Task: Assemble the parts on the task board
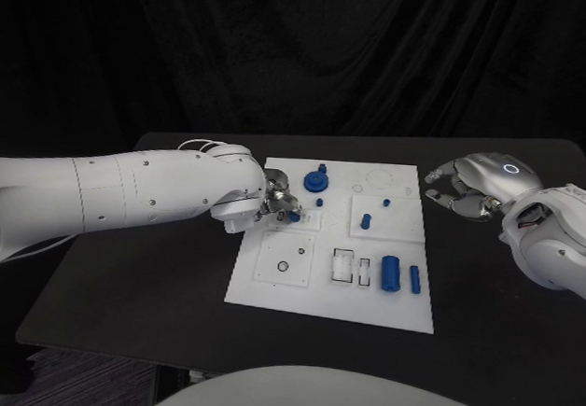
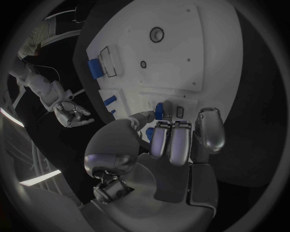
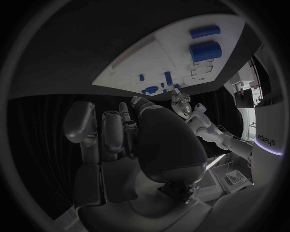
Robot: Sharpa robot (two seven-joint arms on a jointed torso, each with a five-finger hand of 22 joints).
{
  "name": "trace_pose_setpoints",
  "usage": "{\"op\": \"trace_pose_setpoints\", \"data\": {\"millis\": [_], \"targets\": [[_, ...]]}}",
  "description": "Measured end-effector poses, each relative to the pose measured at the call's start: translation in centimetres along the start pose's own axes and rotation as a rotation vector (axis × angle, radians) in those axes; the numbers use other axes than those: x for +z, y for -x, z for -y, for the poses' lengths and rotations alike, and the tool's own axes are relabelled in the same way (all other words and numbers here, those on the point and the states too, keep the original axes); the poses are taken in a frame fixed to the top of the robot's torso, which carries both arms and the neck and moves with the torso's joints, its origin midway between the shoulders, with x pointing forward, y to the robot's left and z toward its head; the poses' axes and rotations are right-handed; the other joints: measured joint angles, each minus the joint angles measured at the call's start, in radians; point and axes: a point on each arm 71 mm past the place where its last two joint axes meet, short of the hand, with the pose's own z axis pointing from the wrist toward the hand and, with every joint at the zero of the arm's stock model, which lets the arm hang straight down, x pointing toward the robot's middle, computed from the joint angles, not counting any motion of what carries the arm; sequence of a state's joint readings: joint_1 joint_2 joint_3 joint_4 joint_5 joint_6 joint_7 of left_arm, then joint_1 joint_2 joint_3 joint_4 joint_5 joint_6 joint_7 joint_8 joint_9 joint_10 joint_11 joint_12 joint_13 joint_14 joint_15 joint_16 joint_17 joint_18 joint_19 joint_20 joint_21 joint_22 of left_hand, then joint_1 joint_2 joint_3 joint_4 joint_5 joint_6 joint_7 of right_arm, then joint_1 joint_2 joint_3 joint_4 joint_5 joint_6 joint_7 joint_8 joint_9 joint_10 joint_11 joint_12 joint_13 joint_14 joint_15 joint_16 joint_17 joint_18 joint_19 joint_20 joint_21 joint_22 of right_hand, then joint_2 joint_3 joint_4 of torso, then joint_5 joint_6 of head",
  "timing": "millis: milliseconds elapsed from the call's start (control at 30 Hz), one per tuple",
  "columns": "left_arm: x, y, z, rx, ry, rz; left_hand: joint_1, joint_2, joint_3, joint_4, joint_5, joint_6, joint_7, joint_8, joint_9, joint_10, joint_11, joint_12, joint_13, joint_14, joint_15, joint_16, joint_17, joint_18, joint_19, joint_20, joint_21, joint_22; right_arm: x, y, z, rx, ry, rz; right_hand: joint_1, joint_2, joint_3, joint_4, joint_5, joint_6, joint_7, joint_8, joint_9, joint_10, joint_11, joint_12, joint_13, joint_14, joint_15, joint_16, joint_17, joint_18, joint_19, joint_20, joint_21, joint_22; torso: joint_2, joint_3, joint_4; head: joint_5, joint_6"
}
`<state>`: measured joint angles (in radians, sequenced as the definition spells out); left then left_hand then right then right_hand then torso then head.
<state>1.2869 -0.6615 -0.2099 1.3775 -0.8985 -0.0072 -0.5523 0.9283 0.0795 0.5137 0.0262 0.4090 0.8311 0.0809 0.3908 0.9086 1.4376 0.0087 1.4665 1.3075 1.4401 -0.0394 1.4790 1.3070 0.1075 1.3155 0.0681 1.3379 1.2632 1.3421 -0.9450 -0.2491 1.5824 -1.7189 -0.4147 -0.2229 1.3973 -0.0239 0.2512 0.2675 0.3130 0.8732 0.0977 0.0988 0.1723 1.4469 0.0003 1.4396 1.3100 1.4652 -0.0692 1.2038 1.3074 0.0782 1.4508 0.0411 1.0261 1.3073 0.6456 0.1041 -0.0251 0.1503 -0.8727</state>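
Spanning the middle of the black surface (image 1: 501, 320), the white task board (image 1: 267, 290) carries the blue parts. The left hand (image 1: 273, 204) sits over the board's left-centre area, its fingers (image 2: 172, 140) closed around a small blue part (image 1: 294, 216) that touches the board. A wide, round blue part (image 1: 318, 179) lies flat just beyond that hand. Two blue cylinders (image 1: 391, 273) lie side by side near the board's front right, next to a rectangular recess (image 1: 344, 264). A short blue peg (image 1: 367, 219) stands at mid-right. The right hand (image 1: 473, 189) hovers off the board's far right corner, fingers curled inward and holding nothing. Dark curtain (image 1: 331, 47) backs the surface.
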Motion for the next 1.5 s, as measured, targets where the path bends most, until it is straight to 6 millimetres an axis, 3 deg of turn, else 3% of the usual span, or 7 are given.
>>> {"op": "trace_pose_setpoints", "data": {"millis": [433,600,1500], "targets": [[0.18,-0.12,-0.17,-0.02,-0.002,0.007,-0.002,-0.002,0.006,0.0,0.0,0.0,0.0,-0.004,0.002,0.0,0.0,0.0,0.0,0.0,0.0,0.0,-0.001,0.0,0.0,0.0,0.0,-0.002,-0.03,-0.03,0.05,-0.001,-0.004,-0.005,0.0,0.0,0.0,0.0,0.0,0.0,0.0,-0.004,0.0,0.0,0.0,0.0,0.001,0.0,0.0,-0.004,0.0,0.0,0.0,0.0,0.0,0.001,0.0,0.0,-0.0006,0.0,0.0],[0.22,-0.13,-0.29,-0.026,-0.004,0.011,-0.006,0.003,-0.002,0.016,-0.039,0.003,0.004,-0.022,0.004,0.0,0.0,0.0,0.0,0.0,0.0,0.0,-0.001,0.0,0.0,0.0,-0.006,-0.001,-0.05,-0.05,0.07,-0.001,-0.006,-0.007,0.0,0.0,0.0,0.0,0.0,0.0,0.0,-0.004,-0.001,0.0,0.0,0.0,0.001,0.0,0.0,-0.004,0.0,0.0,0.0,0.0,-0.001,0.001,0.001,0.0001,-0.0007,0.001,0.0],[0.24,-0.34,-0.7,-0.052,-0.032,0.032,-0.005,0.003,-0.002,0.016,-0.04,0.011,0.003,-0.022,0.007,0.0,0.0,0.0,0.0,0.0,0.0,0.0,0.001,0.0,0.0,0.0,-0.006,0.003,-0.15,-0.13,0.28,-0.004,-0.017,-0.019,0.0,0.0,0.003,0.003,0.0,0.0,0.0,-0.004,0.0,0.0,0.0,-0.003,0.0,0.0,0.0,-0.004,0.0,0.0,-0.004,0.004,-0.008,0.0,0.0,-0.0008,0.0011,-0.004,0.0]]}}
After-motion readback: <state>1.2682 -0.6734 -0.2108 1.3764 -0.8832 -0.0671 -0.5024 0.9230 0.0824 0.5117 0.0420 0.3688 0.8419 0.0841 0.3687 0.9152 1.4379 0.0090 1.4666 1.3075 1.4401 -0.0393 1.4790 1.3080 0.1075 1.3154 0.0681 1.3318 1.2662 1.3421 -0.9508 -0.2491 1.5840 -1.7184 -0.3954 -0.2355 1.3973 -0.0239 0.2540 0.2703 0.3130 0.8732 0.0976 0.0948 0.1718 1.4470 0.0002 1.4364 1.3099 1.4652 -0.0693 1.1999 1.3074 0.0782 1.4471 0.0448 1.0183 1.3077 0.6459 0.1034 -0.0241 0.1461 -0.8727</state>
